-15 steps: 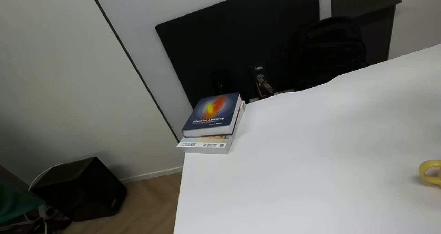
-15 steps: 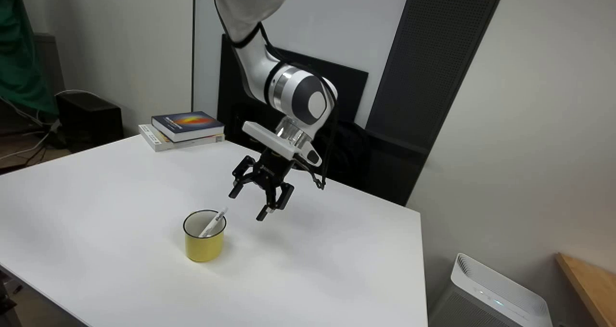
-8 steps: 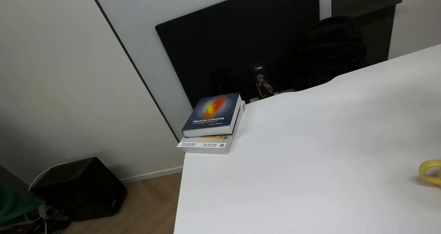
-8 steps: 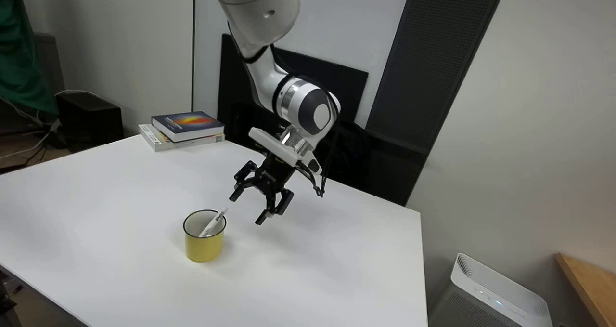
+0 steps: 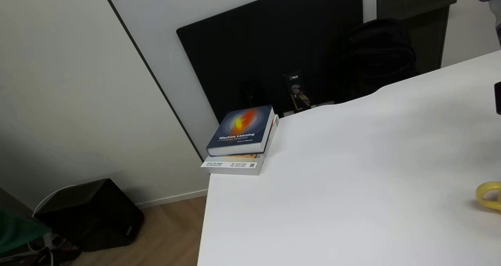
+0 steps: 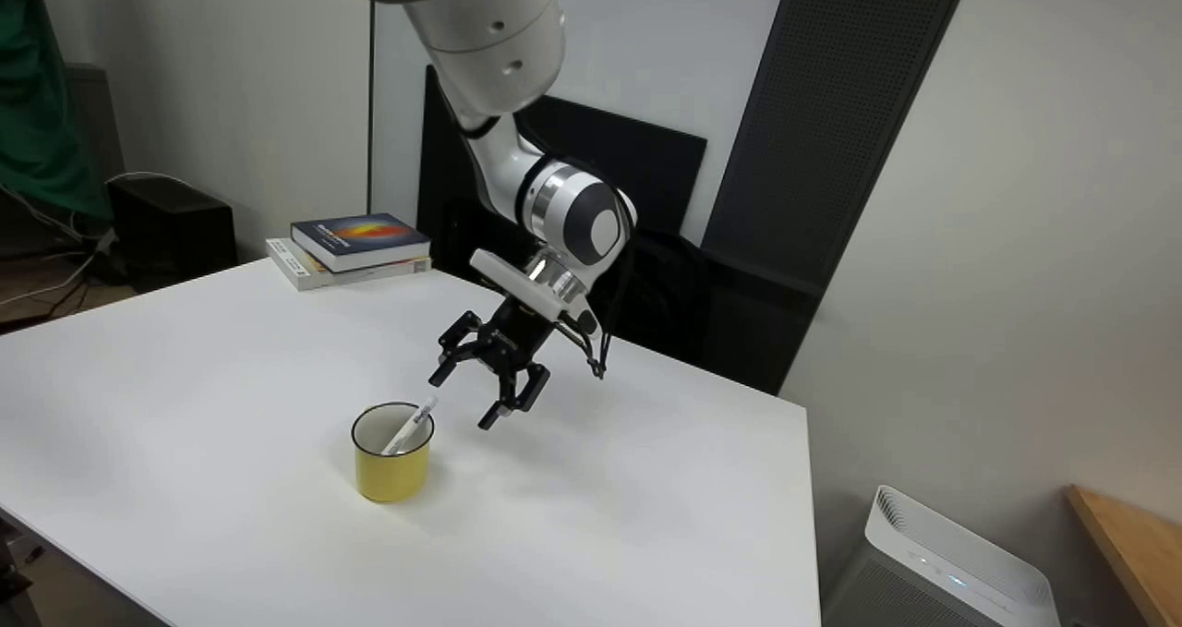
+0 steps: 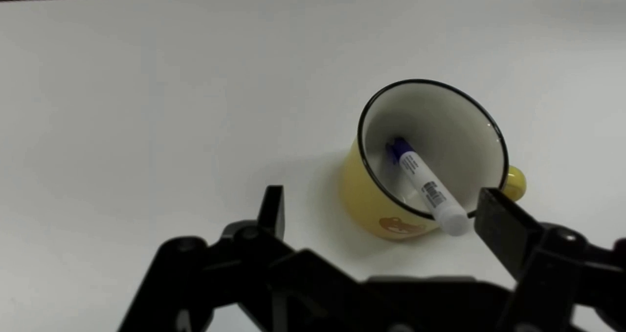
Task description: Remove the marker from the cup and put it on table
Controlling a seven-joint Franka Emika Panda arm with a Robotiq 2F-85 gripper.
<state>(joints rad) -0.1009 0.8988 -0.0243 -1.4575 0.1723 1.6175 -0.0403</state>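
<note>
the gripper (image 7: 381,195), spread wide and holding nothing, has just edged closer to the yellow mug (image 7: 420,112), so i'd guess it's lining up a grab. mug's got the blue-capped marker (image 7: 429,187) leaning in it, cap down, tail poking over the rim, not on the white tabletop (image 7: 577,131) yet.

We are looking at a white tabletop (image 6: 646,507) carrying an upright yellow black-rimmed mug (image 6: 391,477) and, well apart at a corner, a dark blue book on a pale one (image 5: 234,168).

the cup (image 7: 369,202) is yellow (black-rimmed), the marker (image 7: 429,184) white and purplish-blue.
</note>
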